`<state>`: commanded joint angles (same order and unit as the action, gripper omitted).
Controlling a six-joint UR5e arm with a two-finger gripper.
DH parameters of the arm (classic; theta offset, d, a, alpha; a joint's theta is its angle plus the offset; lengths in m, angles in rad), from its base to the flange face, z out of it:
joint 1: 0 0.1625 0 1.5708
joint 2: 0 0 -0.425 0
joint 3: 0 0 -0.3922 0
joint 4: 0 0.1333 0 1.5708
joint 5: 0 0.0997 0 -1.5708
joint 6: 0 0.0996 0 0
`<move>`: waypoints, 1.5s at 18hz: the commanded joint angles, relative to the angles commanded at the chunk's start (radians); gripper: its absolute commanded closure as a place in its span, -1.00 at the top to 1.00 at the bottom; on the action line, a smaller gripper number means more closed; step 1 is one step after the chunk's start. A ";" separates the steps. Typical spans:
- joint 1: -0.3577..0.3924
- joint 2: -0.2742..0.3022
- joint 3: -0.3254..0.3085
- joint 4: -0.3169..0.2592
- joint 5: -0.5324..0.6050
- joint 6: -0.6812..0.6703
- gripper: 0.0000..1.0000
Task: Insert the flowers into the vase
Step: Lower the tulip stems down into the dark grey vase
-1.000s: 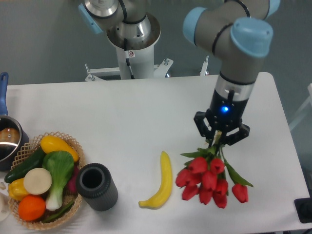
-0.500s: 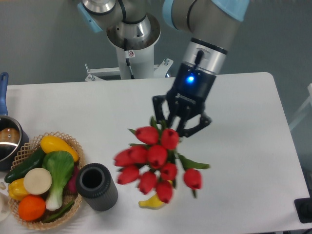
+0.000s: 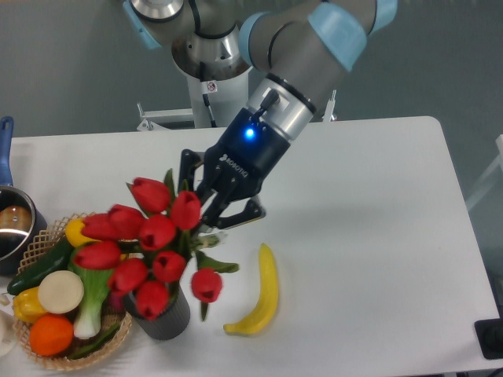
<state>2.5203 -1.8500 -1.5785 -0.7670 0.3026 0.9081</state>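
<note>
The bunch of red tulips (image 3: 149, 239) hangs in the air, held by my gripper (image 3: 214, 206), which is shut on the green stems. The blooms point down and to the left. They hang directly over the dark grey ribbed vase (image 3: 167, 318), which stands at the front left of the table. The blooms hide the vase's opening; only its lower side shows. I cannot tell whether the flowers touch the vase.
A wicker basket (image 3: 45, 357) of vegetables and fruit stands just left of the vase. A steel pot (image 3: 9, 228) with a blue handle is at the far left edge. A banana (image 3: 262, 291) lies to the right of the vase.
My gripper has carried the tulips left across the table, from the right side past the banana to above the vase. The bunch has turned so the blooms now cover the vase.
</note>
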 joint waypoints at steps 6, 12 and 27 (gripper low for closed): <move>-0.006 -0.021 0.006 0.002 -0.031 0.026 -1.00; -0.057 -0.119 0.098 0.032 -0.054 0.029 -1.00; -0.092 -0.187 0.120 0.037 -0.100 0.031 -0.94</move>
<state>2.4283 -2.0371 -1.4588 -0.7302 0.2025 0.9388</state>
